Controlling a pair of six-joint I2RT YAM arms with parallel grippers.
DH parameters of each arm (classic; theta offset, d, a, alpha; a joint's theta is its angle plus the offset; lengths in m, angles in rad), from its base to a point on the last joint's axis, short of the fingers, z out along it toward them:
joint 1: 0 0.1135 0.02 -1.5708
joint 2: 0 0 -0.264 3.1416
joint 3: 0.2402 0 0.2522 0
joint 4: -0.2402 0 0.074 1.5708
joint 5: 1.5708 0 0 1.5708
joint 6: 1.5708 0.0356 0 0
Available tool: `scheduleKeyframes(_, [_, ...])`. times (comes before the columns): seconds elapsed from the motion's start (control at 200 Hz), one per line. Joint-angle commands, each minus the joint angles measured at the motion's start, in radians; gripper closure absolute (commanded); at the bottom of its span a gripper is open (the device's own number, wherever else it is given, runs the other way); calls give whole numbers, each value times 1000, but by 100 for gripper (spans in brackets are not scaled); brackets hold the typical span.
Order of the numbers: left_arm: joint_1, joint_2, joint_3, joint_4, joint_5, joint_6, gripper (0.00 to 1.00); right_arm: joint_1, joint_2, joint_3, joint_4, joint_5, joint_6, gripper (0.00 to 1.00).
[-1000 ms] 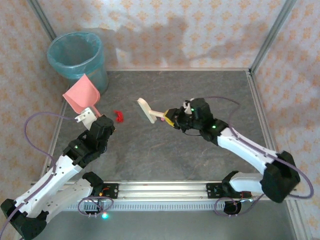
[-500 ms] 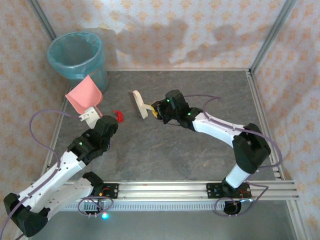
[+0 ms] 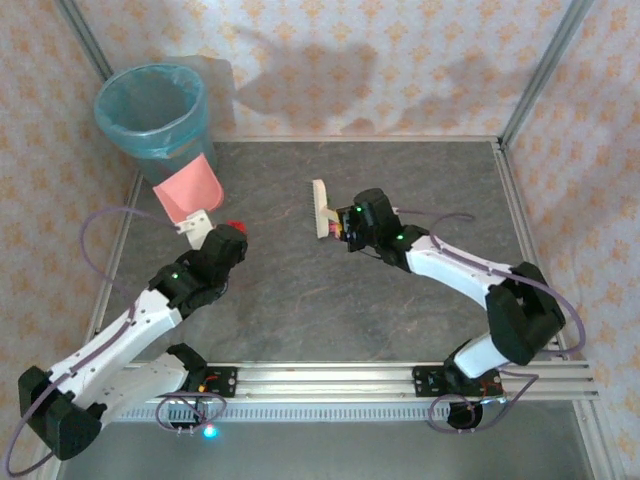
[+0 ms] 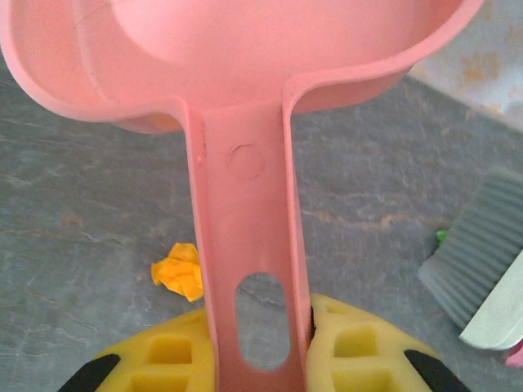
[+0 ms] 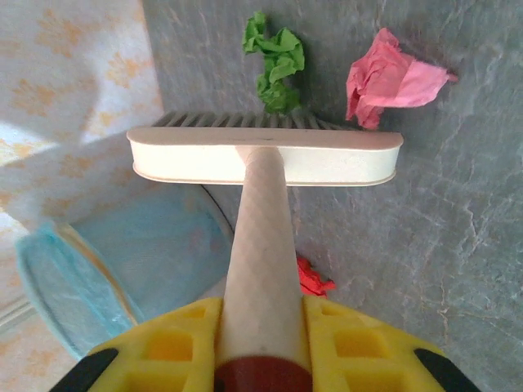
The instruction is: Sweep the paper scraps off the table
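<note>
L gripper (image 4: 261,347) clamped on pink dustpan (image 4: 245,57) handle; R gripper (image 5: 261,347) clamped on brush (image 5: 265,155) handle. Paper scraps (image 5: 310,278) lie on table (image 3: 300,300): green wad (image 5: 275,61) & pink wad (image 5: 388,77) at bristle tips, orange wad (image 4: 180,271) beside pan handle. Prob featherlight, soft, skittery: push w/ bristles, don't pinch.

Peach patterned walls (image 3: 420,40) with soft shadows, aluminium corner posts (image 3: 548,65).
</note>
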Motion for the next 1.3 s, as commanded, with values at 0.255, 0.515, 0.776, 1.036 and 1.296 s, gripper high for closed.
scheduleKeyframes(0.255, [-67, 87, 66, 121, 179, 130, 100, -51, -223, -9, 2, -51, -169, 100])
scheduleKeyframes(0.515, [-148, -39, 78, 156, 211, 161, 100, -58, -513, 4, -265, 248, -485, 100])
scheduleKeyframes(0.776, [-238, 55, 301, -95, 289, 188, 100, -75, -579, 98, -459, 422, -919, 100])
scheduleKeyframes(1.036, [-403, 196, 399, -296, 331, 243, 100, -75, -393, 261, -681, 452, -1143, 100])
scheduleKeyframes(1.296, [-457, 339, 347, -397, 384, 221, 100, -75, -234, 281, -705, 367, -1216, 100])
